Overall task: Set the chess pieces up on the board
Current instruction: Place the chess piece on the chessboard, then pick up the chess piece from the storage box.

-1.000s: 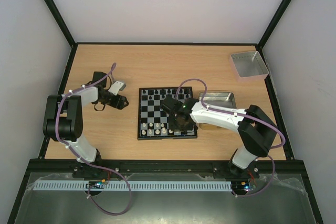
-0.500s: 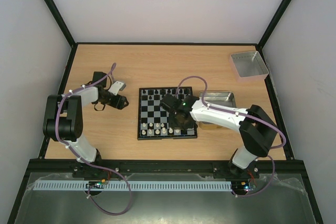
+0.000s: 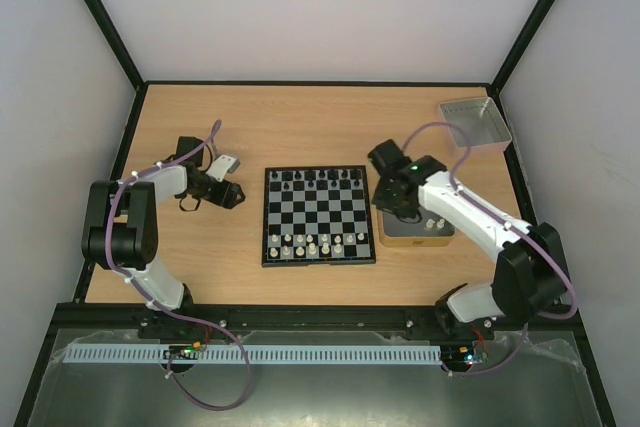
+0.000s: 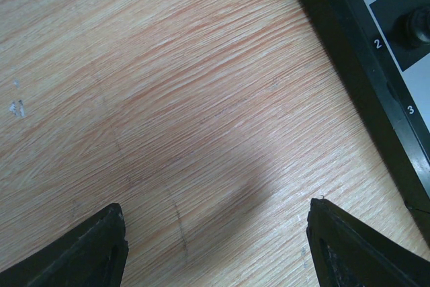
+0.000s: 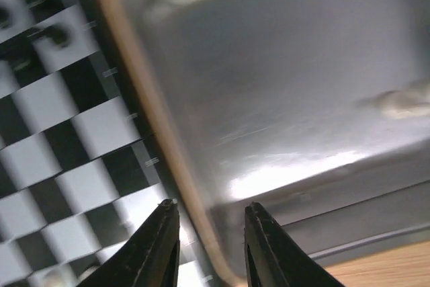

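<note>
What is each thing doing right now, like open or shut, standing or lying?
Left end effector, wide open, holding nothing.
Right end effector, slightly open, holding nothing, over the near tray's rim.
Board, lying flat, partly set up.
Chess pieces, many set on the board, a few in the near tray.
Near tray, upright beside the board.
Far tray, upright.

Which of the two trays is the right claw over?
The tan-rimmed tray beside the board's right edge; the right claw hangs above its rim there. The other one, the plain grey tray, sits apart in the far right corner.
</note>
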`<state>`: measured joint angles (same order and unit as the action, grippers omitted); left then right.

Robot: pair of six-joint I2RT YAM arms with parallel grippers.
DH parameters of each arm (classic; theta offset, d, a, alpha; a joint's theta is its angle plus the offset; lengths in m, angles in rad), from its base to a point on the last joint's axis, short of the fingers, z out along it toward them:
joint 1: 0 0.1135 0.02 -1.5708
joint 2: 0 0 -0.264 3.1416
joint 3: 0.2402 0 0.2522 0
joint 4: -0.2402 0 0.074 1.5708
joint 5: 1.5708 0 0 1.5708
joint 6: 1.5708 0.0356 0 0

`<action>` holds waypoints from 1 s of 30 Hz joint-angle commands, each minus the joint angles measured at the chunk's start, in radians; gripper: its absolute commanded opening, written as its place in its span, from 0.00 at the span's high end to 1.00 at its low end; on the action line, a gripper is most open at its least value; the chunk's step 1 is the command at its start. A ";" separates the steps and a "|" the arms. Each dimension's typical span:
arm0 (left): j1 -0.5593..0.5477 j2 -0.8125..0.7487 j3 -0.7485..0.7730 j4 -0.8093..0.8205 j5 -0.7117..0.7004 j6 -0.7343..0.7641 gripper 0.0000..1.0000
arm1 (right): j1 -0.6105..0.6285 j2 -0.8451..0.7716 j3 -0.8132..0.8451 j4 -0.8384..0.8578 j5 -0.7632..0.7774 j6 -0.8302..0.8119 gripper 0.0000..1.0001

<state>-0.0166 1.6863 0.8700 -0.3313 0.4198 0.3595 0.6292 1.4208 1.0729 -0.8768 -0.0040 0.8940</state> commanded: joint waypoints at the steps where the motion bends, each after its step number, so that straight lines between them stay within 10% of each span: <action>1: -0.001 0.055 -0.043 -0.107 -0.028 0.000 0.26 | -0.153 -0.038 -0.081 -0.076 0.033 -0.105 0.73; 10: 0.000 0.055 -0.043 -0.107 -0.029 -0.001 0.26 | -0.380 -0.086 -0.188 0.009 0.009 -0.172 0.73; 30: -0.002 0.057 -0.041 -0.107 -0.028 -0.001 0.26 | -0.476 -0.035 -0.260 0.126 -0.033 -0.176 0.73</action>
<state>-0.0166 1.6863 0.8700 -0.3313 0.4198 0.3595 0.1654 1.3624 0.8310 -0.7830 -0.0357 0.7238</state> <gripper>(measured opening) 0.738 0.273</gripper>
